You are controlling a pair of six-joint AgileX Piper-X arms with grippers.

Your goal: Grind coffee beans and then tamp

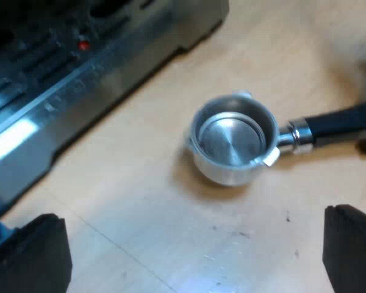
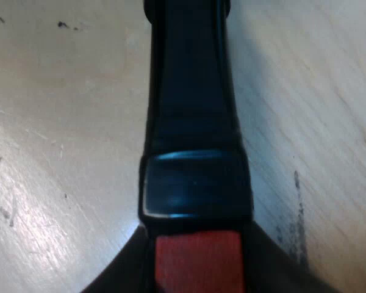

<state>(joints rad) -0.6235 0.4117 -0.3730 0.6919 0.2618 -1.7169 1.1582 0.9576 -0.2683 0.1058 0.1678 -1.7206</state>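
While the empty holder (image 1: 235,137) lies on the bench (image 1: 140,232) by the machine (image 1: 79,79), grinding awaits a firm lift. The left gripper (image 1: 189,253) has jaws wide; the right gripper (image 2: 195,274), at the handle (image 2: 192,122), I cannot tell.

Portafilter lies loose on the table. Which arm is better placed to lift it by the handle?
Right, probably: it is close over the portafilter handle, at the red end. The left claw hangs open, above and apart from the empty basket, near the espresso machine.

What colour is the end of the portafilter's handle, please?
The handle's end is red; it shows best in the right wrist view.
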